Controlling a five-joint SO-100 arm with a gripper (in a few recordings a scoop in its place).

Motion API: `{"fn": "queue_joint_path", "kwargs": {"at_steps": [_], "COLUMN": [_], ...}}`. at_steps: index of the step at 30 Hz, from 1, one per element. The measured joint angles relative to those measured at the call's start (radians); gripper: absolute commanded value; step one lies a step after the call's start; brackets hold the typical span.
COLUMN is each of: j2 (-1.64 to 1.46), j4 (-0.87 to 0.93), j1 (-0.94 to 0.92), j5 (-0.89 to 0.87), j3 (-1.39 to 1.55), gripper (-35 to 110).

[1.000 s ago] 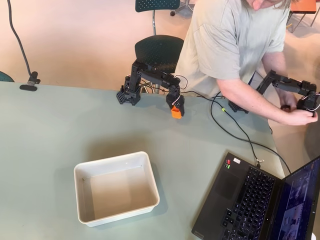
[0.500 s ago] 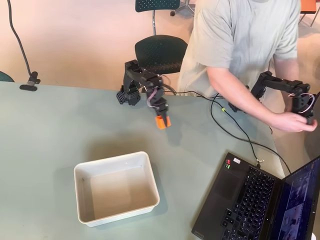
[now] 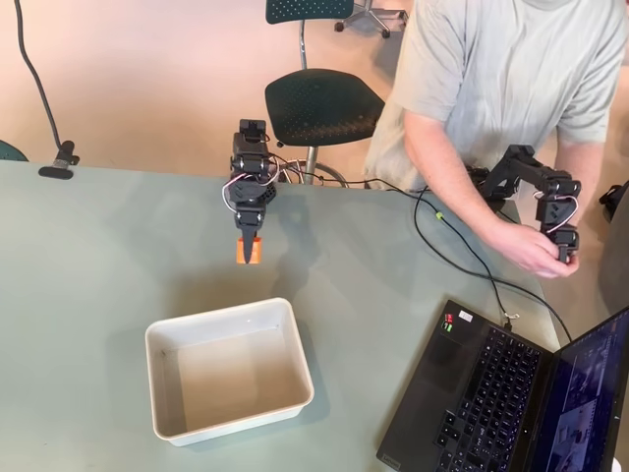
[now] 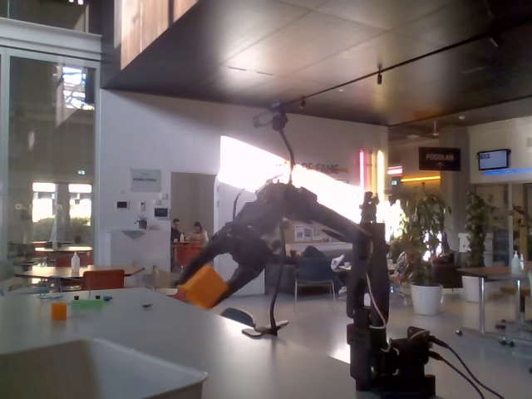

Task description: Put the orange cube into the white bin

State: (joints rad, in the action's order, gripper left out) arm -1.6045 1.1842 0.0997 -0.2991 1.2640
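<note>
Overhead view, left to right: white bin [image 3: 157, 346] in lower left of centre, resting on green table [image 3: 88, 256], interior bare. Just above the bin's far rim in the frame, orange cube [image 3: 248, 250] clamped between the fingers of gripper [image 3: 248, 248], clenched on the cube and carried clear of the tabletop; arm base at upper centre of the table edge. Cube not yet over the bin opening; apart from the rim, toward the top of the frame. Laptop [image 3: 472, 393] at lower right, cables [image 3: 462, 251] trailing across the right side. Fixed view, left to right: bin corner [image 4: 100, 370] at lower left, cube [image 4: 204, 287] held aloft left of centre, well above the table surface, gripper [image 4: 208, 278] angled downward. Handling judgement: cube likely light, rigid, smooth plastic, somewhat slippery; flat opposing faces the proper hold, fingers centred on them. Fragility low; short drop into the bin judged acceptable, bounce possible.
</note>
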Motion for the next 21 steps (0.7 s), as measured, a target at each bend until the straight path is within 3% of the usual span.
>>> {"fn": "queue_joint_path", "kwargs": {"at_steps": [8, 21], "j2": [0.018, 0.16], "j4": [-0.265, -0.552], "j1": [-0.015, -0.008], "j5": [0.005, 0.005], "j3": [0.0, 0.0], "gripper": [27, 27]}}
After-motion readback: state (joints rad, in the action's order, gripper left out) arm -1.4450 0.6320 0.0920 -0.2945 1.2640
